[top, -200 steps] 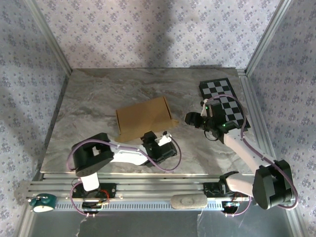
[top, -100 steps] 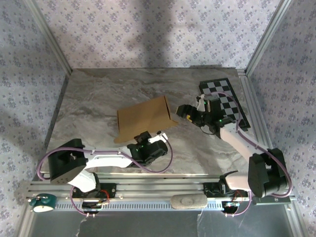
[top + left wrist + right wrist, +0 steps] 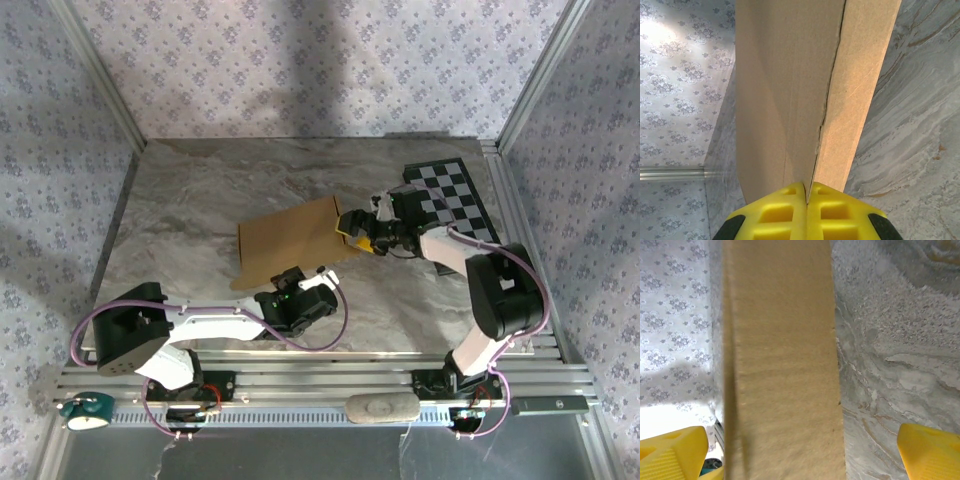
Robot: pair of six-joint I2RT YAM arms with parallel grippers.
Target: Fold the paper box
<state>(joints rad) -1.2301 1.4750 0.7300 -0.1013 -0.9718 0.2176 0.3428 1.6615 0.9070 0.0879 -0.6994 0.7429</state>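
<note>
Two grippers: left gripper (image 3: 287,283) is pinched shut on the near edge of one paper box (image 3: 290,240), mid-table; right gripper (image 3: 352,232) stands apart around its right edge. One checkerboard (image 3: 455,185) is partly hidden.

Grey veined marble table (image 3: 200,190) boxed in by pale floral-papered walls (image 3: 300,70).

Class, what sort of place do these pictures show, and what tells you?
Probably a robot test cell: a marble-patterned table enclosed by floral panels on aluminium framing, with a checkerboard lying on it.
</note>
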